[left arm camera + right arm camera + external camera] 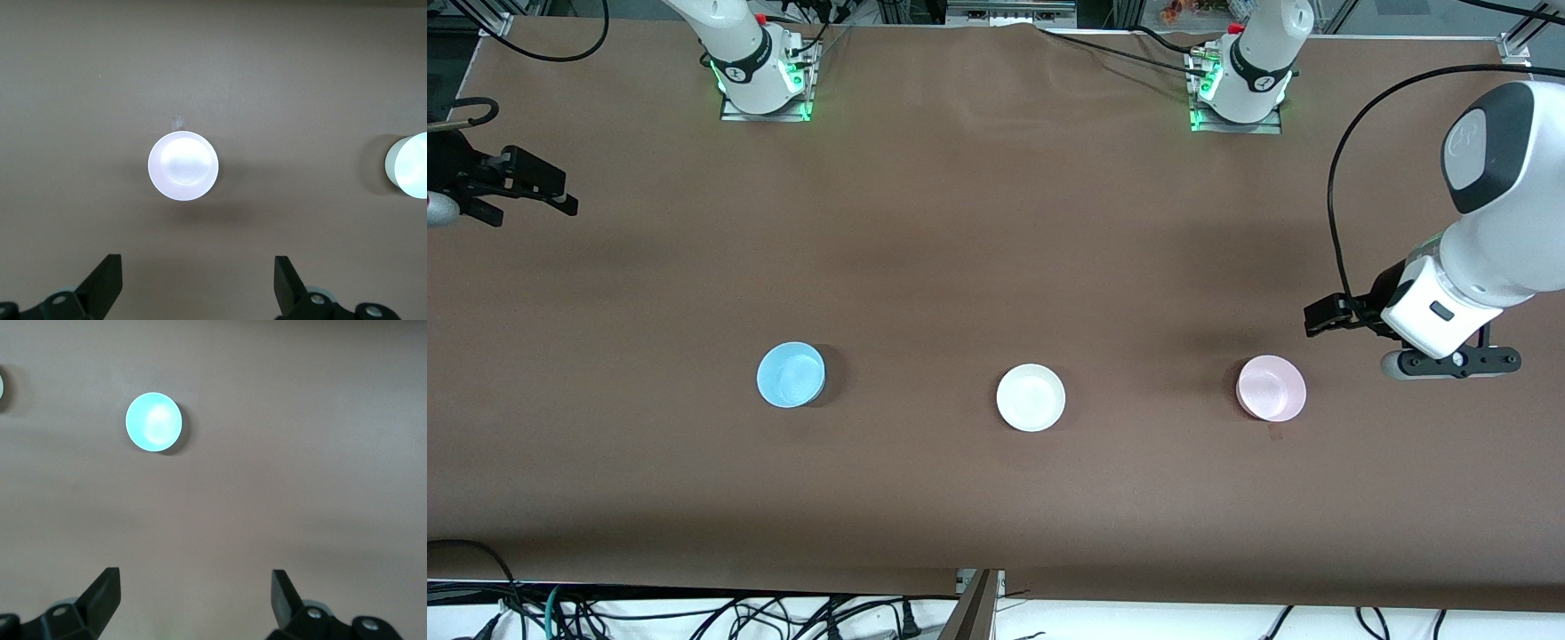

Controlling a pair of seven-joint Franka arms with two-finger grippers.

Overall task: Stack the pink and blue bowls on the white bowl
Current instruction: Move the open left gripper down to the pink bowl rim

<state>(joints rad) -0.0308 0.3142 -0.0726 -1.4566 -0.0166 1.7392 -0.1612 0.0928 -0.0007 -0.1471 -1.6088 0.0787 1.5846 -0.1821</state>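
Three glossy bowls, blue bowl (791, 374), white bowl (1031, 397) and pink bowl (1271, 388), sit apart in a row toward the table's (996, 222) front edge, light, rigid and slippery, so my spread-open left gripper (1325, 316) and right gripper (534, 187) should pinch their rims.
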